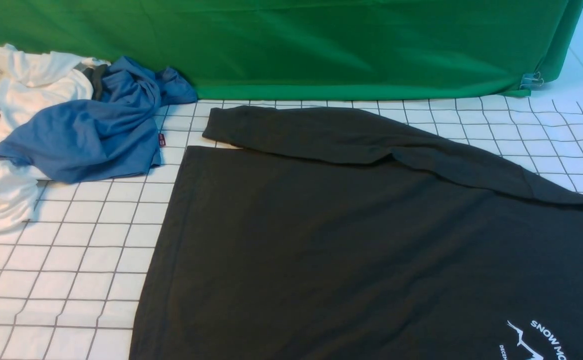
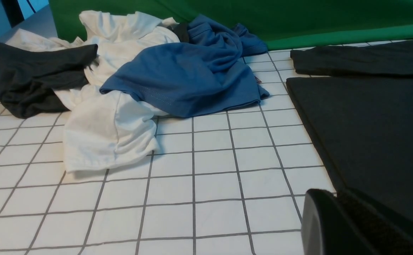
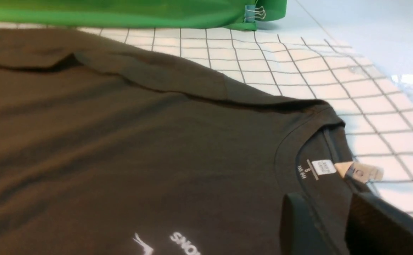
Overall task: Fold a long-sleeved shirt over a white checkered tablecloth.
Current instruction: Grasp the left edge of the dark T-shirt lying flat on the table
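Over long-sleeved shirt point(image 3: 121, 141) collar | right pincer point(image 3: 328, 212) part-open, high above it | left pincer point(image 2: 337, 216) shut, empty

shirt's point(image 1: 351, 240) spread on the tablecloth point(image 1: 86, 260) just right of the left gripper point(image 2: 334, 209), clothes pile point(image 1: 71, 130) sits ahead of it, backdrop point(image 1: 321, 45) behind the pile

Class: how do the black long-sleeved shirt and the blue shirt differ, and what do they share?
The black long-sleeved shirt lies spread flat; the blue shirt is crumpled. The black one bears white lettering; the blue one a small red tag. Both lie on the white checkered tablecloth.
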{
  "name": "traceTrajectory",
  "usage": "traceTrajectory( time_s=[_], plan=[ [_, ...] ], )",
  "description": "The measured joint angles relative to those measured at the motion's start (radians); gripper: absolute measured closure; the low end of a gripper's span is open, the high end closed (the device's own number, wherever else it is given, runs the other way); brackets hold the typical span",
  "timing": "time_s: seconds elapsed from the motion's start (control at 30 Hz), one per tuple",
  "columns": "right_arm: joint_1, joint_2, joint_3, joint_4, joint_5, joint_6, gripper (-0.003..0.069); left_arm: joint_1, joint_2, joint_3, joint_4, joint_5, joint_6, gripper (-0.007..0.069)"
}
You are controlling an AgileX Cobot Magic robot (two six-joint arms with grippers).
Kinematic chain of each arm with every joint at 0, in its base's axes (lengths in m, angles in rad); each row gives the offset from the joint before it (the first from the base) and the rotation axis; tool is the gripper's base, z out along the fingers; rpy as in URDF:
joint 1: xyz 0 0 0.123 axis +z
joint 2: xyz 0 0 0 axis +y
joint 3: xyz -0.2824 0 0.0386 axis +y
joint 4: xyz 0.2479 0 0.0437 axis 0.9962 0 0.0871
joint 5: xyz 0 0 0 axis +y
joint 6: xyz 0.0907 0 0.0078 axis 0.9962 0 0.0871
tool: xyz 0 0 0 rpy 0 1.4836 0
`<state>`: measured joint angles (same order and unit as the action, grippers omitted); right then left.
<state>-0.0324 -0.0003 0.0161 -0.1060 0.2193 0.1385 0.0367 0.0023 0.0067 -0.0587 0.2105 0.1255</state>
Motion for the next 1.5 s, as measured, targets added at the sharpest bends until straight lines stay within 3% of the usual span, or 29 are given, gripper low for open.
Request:
traceTrajectory(
  time_s=[0.03,0.17,0.2,0.23,0.33,0.47,0.67,0.87,0.97,1.1,1.23,1.3,1.4,1.5],
  plan=[
    [0.0,0.0,0.0,0.0,0.0,0.015,0.0417,0.0,0.0,0.0,-0.004,0.0,-0.002,0.0634],
    [0.0,0.0,0.0,0.0,-0.027,0.259,0.0417,0.0,0.0,0.0,-0.27,-0.07,-0.172,0.0634],
    [0.0,0.0,0.0,0.0,-0.054,0.429,0.0417,0.0,0.0,0.0,-0.43,-0.089,-0.272,0.0634],
    [0.0,0.0,0.0,0.0,-0.073,0.547,0.0417,0.0,0.0,0.0,-0.512,-0.096,-0.32,0.0634],
    [0.0,0.0,0.0,0.0,-0.124,0.85,0.0417,0.0,0.0,0.0,-0.622,-0.106,-0.38,0.0634],
    [0.0,0.0,0.0,0.001,-0.137,0.967,0.0417,0.0,0.0,0.0,-0.627,-0.122,-0.396,0.0634],
    [0.0,0.0,0.0,0.001,-0.136,0.961,0.0417,0.0,0.0,0.0,-0.693,-0.188,-0.486,0.0634],
    [0.001,0.0,0.0,0.001,-0.175,0.839,0.0417,0.0,0.0,-0.001,-0.68,-0.21,-0.49,0.0634],
    [0.02,0.0,-0.009,0.001,-0.238,0.742,0.0423,0.0,-0.001,-0.078,-0.578,-0.146,-0.443,0.0634],
    [0.044,0.04,-0.114,0.0,-0.195,0.574,0.0492,0.0,0.03,-0.252,-0.375,-0.051,-0.369,0.0634],
    [0.063,0.202,-0.31,0.0,-0.12,0.305,0.062,0.0,0.201,-0.501,-0.076,0.152,-0.314,0.0634],
    [0.072,0.3,-0.425,0.0,-0.058,0.176,0.0643,0.0,0.312,-0.625,0.051,0.282,-0.264,0.0634],
    [0.09,0.476,-0.645,0.0,0.141,-0.025,0.0648,0.0,0.516,-0.845,0.134,0.552,-0.132,0.0634],
    [0.111,0.618,-0.82,0.006,0.389,-0.162,0.0647,-0.046,0.674,-0.992,0.132,0.758,-0.026,0.0634]
  ],
)
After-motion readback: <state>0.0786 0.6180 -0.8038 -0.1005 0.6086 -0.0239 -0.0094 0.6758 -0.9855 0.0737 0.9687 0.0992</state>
